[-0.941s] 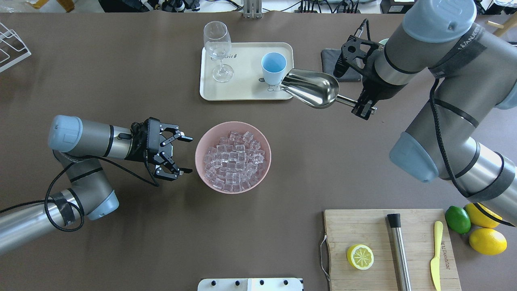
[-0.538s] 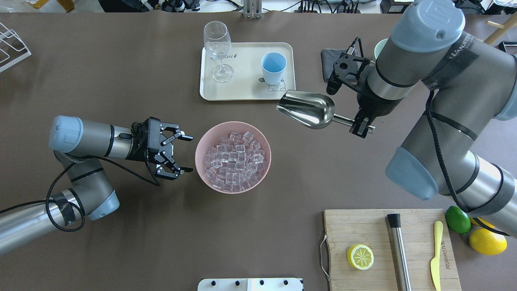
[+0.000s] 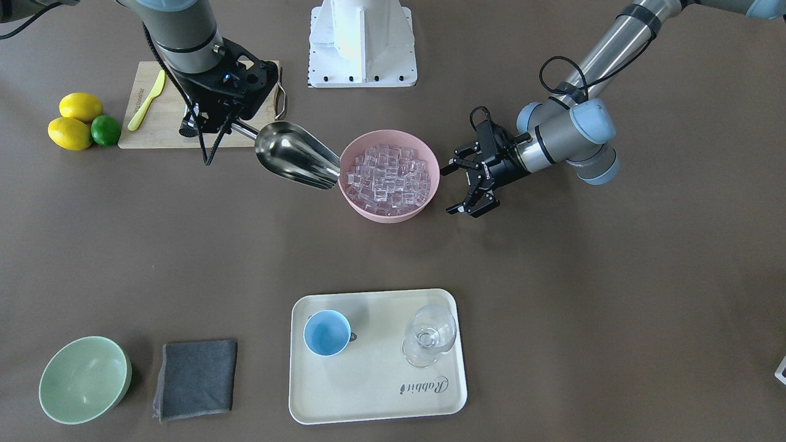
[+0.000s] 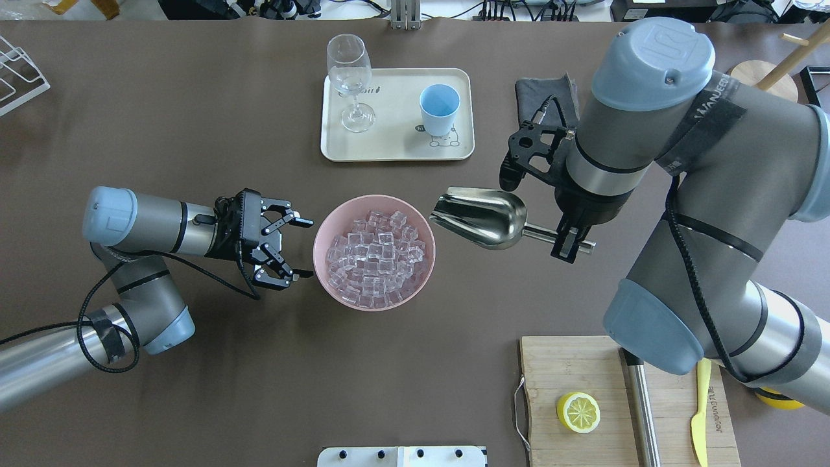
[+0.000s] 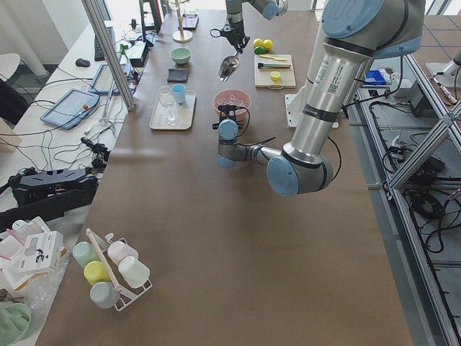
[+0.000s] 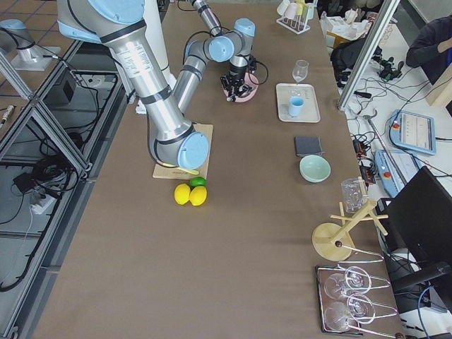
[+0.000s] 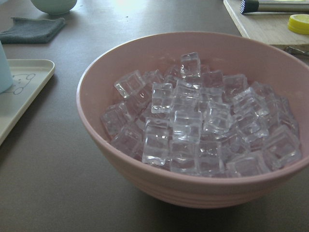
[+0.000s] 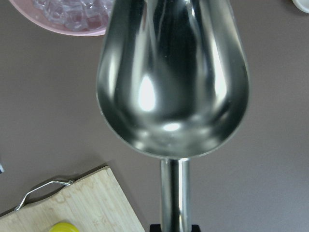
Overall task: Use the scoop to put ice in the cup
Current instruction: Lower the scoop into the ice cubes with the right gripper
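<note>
Overhead exterior: right gripper, clamped on the empty scoop, has come from the tray to beside the bowl; left gripper gapes wide

Both arms are showing grey tubes, pale-blue joint caps and looping black cables. The left pincer and right pincer are looking black.

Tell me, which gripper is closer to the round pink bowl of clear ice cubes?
Left. The left gripper hangs open right beside the rim of the pink bowl. The right gripper is farther off on the opposite side, gripping the handle of the shiny steel scoop.
</note>
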You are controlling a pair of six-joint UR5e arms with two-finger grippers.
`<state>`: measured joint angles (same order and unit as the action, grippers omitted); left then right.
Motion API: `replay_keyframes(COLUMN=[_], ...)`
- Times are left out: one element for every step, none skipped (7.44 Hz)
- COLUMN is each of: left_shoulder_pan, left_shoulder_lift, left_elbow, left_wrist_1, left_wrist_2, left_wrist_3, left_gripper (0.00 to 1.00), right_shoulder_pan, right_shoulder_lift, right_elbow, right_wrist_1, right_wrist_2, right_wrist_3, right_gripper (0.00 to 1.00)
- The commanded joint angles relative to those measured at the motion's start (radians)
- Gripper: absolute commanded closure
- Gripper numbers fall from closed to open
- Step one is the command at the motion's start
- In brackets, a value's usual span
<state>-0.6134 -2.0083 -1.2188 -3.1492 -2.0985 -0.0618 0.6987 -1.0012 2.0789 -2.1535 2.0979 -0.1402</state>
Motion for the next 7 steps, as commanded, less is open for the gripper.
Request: replay_keyframes(left_shoulder_pan=[0.015, 0.015, 0.017, 0.017, 0.018, 0.017, 0.018], left_shoulder_lift=[-0.003, -0.003, -0.003, -0.003, -0.001, -0.001, -0.001], left_elbow=[-0.001, 0.001, -0.001, 0.001, 0.001, 0.001, 0.001], left_wrist_1=[0.0, 0.0, 0.0, 0.0, 0.0, 0.0, 0.0], left_wrist_2=[0.0, 0.0, 0.0, 0.0, 0.0, 0.0, 0.0], left_wrist_3=[-0.03, -0.03, -0.03, -0.03, -0.03, -0.03, -0.03], left_gripper=[0.02, 0.02, 0.02, 0.02, 0.02, 0.02, 0.02], right_shoulder_pan=[-0.039, -0.056, -0.085, -0.118, -0.143, -0.177, -0.2], right_shoulder_lift=[0.152, 0.195, 0.244, 0.274, 0.312, 0.355, 0.378], right_elbow=[-0.031, -0.08, -0.114, -0.129, -0.141, -0.16, -0.178], right_wrist_1=[-0.216, -0.247, -0.303, -0.345, -0.398, -0.458, -0.498], right_wrist_2=[-0.018, -0.044, -0.099, -0.131, -0.154, -0.189, -0.218], right_wrist_3=[0.002, 0.002, -0.004, -0.01, -0.013, -0.013, -0.013], right_gripper=[1.0, 1.0, 1.0, 1.0, 1.0, 1.0, 1.0])
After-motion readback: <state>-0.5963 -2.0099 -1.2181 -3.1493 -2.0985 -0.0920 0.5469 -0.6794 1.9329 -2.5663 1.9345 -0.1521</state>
